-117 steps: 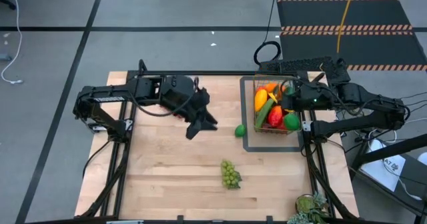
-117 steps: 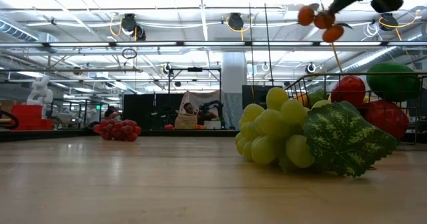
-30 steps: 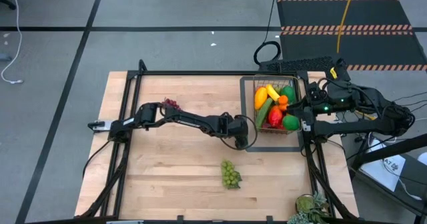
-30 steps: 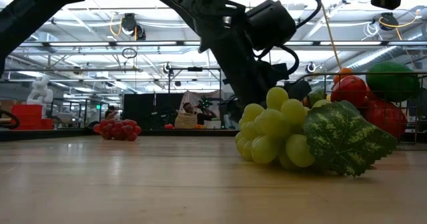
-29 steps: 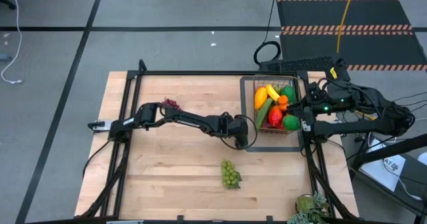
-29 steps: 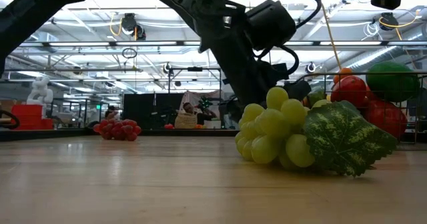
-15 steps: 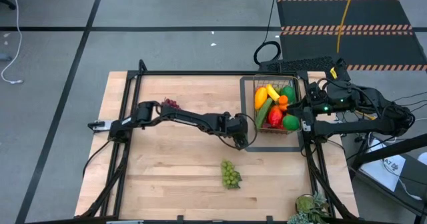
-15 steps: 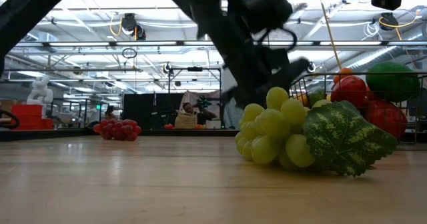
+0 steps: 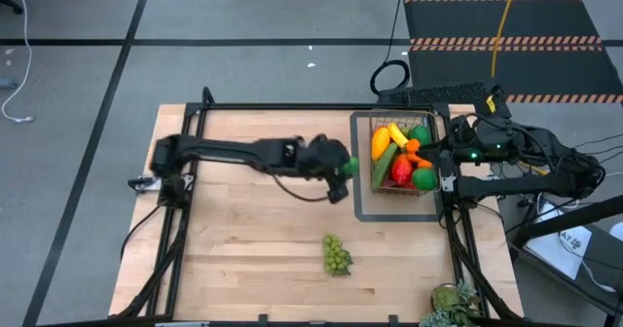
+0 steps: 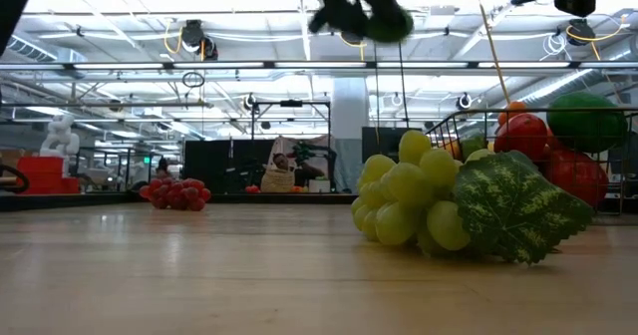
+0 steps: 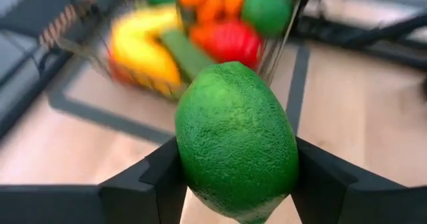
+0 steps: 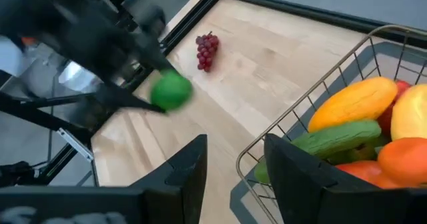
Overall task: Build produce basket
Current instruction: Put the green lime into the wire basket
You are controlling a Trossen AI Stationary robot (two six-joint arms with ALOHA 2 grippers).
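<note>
One lime (image 11: 237,141) sits clamped between the two dark fingers (image 11: 143,184) of my left jaws (image 9: 343,174), a plump oval fruit with a pebbled, deep green skin, its long axis standing up between the pads. From above, those jaws hang over the worktop (image 9: 253,249) just at nine o'clock of the basket (image 9: 401,189), clear of the wood, with the lime showing as a small green spot at their tip. In the low view the same lime rides high above the boards.

The basket is thin dark wire, see-through on every side, standing inside a flat dark tray frame (image 9: 360,200) toward three o'clock of the worktop. It is heaped: a yellow banana (image 9: 398,133), an orange-yellow mango (image 9: 381,144), a long green cucumber (image 9: 384,163), a red apple (image 9: 401,170), small oranges (image 9: 413,146) and round green fruit (image 9: 424,178).

A bunch of pale green grapes (image 9: 336,254) with a dark veined leaf lies loose toward six o'clock of the worktop, well apart from the basket. Purple-red grapes (image 12: 207,51) lie far over toward ten o'clock.

My right jaws (image 12: 233,167) stand parted and empty, held above the basket's three o'clock edge.
</note>
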